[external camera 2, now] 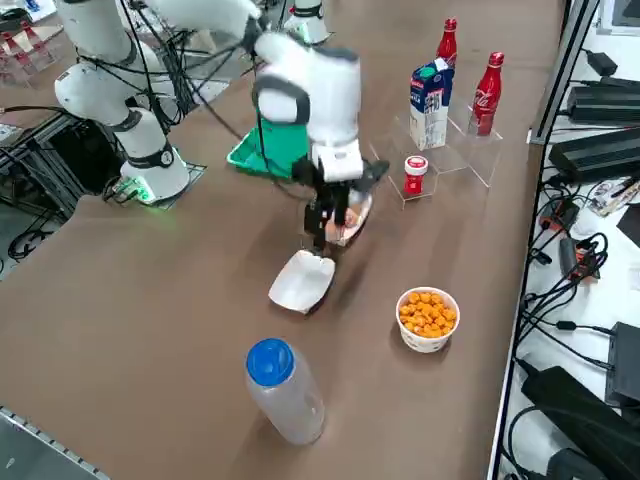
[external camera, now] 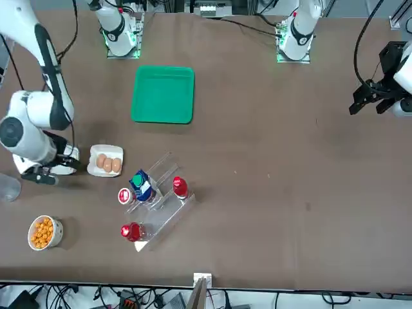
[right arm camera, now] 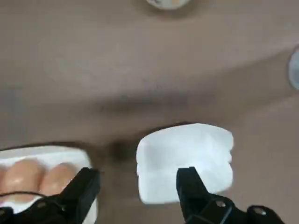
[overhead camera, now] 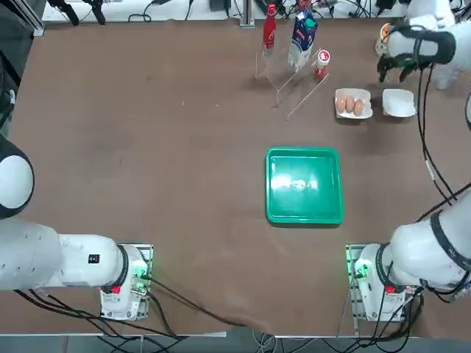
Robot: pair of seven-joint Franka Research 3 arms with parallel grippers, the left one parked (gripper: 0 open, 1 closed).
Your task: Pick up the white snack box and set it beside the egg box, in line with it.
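The table (overhead camera: 147, 147) is carrying everything, and the white snack box (overhead camera: 399, 102) is lying near its far right corner, just beside the egg box (overhead camera: 353, 104), a small gap between them. The right gripper (right arm camera: 138, 184) is hovering above that gap with its fingers (right arm camera: 187, 179) spread wide and holding nothing. The snack box is probably light, thin-walled and easily crushed, so a gentle pinch across its short sides, near the middle, is looking wisest.
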